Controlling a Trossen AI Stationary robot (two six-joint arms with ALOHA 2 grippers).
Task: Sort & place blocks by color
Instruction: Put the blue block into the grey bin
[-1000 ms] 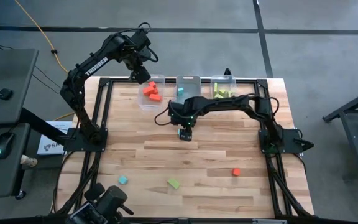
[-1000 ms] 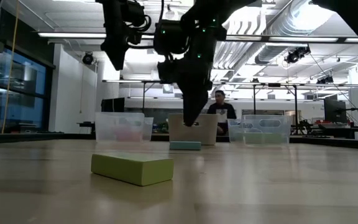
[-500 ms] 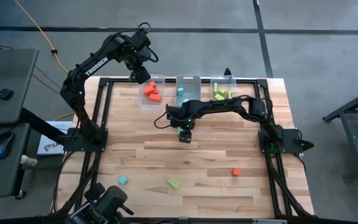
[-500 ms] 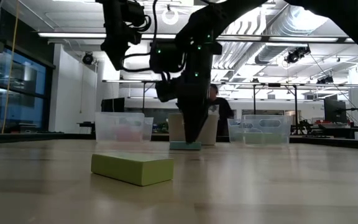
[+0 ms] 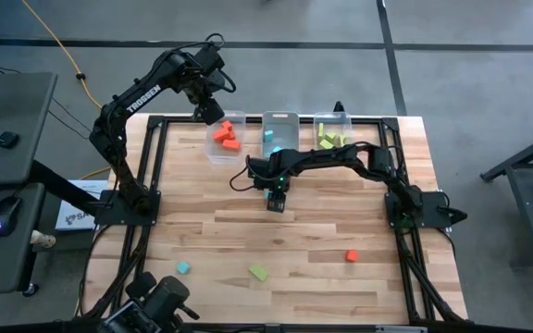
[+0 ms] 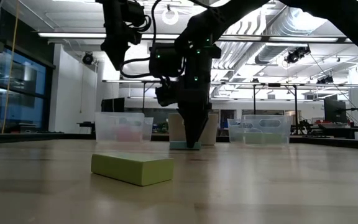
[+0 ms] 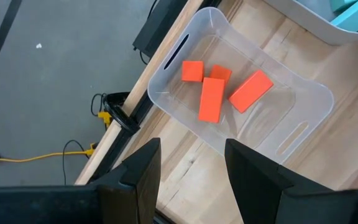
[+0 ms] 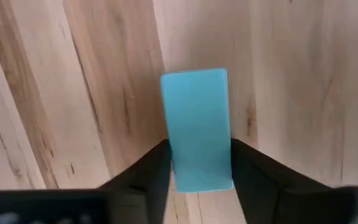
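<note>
High view: wooden table [image 5: 294, 231], then the left gripper [image 5: 213, 113] hanging spread over the bin [image 7: 241, 134] of red-orange blocks [image 7: 211, 99]. Right gripper [image 8: 199, 180] sits mid-table, fingers pinching a light blue block [image 8: 196, 127] that's lying on the wood.

- Work surface: light wooden table [image 5: 202, 231] of planks, bordered by a black frame.
- Far edge: three plastic bins [image 5: 281, 129] in a row.
- Centre: light blue bar [image 8: 196, 127] lying flat on the wood.
- Near side: small light blue block [image 5: 183, 267], yellow-green block [image 5: 259, 273], red-orange block [image 5: 351, 256], well apart.
</note>
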